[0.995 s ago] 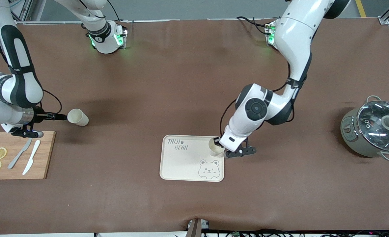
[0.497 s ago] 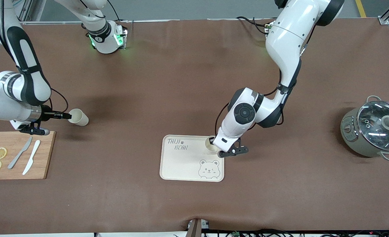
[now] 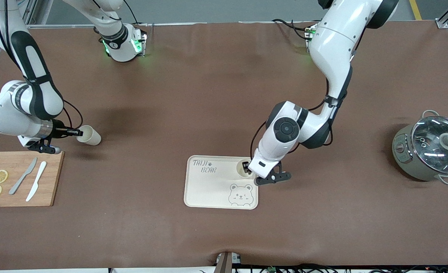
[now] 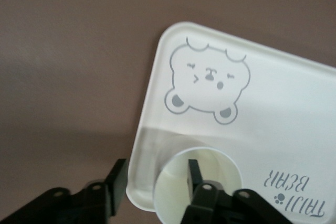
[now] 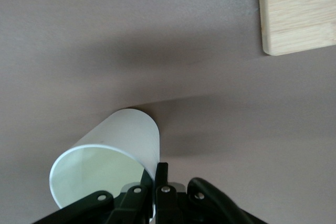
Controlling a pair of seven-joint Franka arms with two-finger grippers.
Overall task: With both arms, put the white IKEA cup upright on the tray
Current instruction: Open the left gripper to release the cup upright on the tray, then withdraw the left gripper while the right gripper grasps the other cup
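Standing mouth up, one cup (image 3: 242, 168) sat on the tray (image 3: 208, 189), in the corner that is farther from the front camera and toward the left arm's end of the table. My left gripper (image 3: 249, 170) straddled its wall with jaws apart, one finger (image 4: 193, 174) inside the mouth and the other outside over the tray's edge, neither pressing the wall as far as I could see. I judged that straddle to be the way a thin wall is taken by the rim, and that the wide jaws meant this cup was resting on its own base. A second cup (image 3: 89, 135) lay on its side on the bare table toward the right arm's end, just farther from the camera than the board (image 3: 19, 178), mouth toward my right gripper (image 3: 77, 132). That gripper was clamped on the lying cup's rim, a hold low enough, I thought, to tip it upright when lifted. From the front, the left hand hid most of the upright cup; the left wrist view showed the finger inside it and the bear drawing beside it. The right wrist view showed the pinched rim and the hollow of the lying cup.
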